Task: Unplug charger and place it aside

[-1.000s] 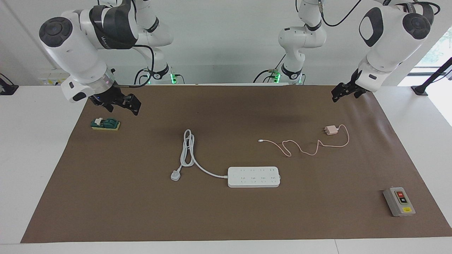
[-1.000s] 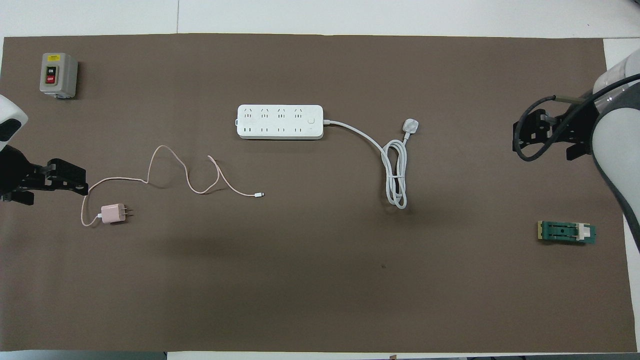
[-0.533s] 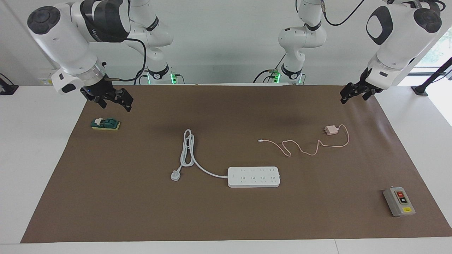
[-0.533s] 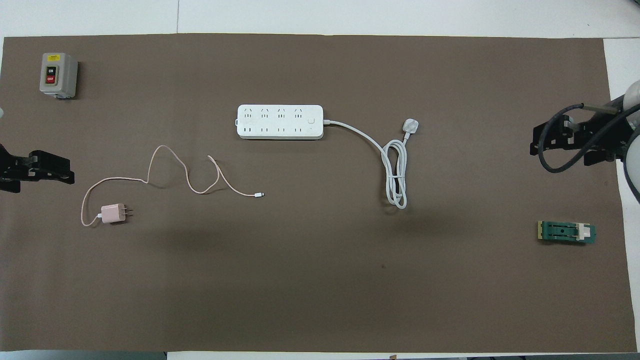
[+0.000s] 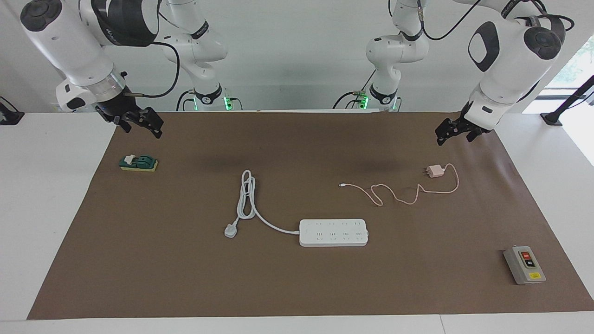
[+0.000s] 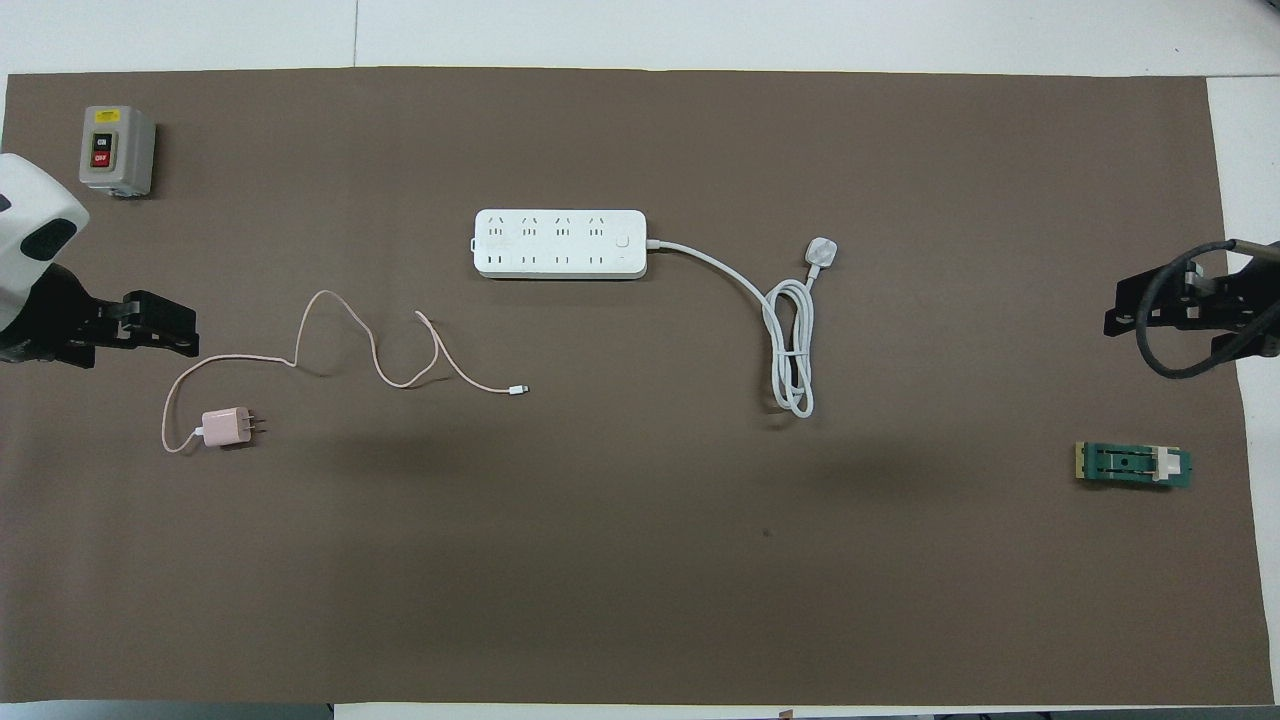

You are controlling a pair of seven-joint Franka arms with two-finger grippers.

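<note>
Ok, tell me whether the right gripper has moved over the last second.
Yes. The right gripper has drawn back toward the mat's edge at the robots' end, nearer to the green block.

Mat [image 5: 297,278]: plain brown. Table [image 5: 46,195]: white. Charger [image 5: 435,171]: pale pink, with pink cable [image 5: 399,192]. Power strip [image 5: 333,232]: white, with white cord [image 5: 248,199]. Switch box [image 5: 524,265]: grey, with red and black buttons and a yellow label. Block [image 5: 138,163]: green on a yellow base, with a white part.
</note>
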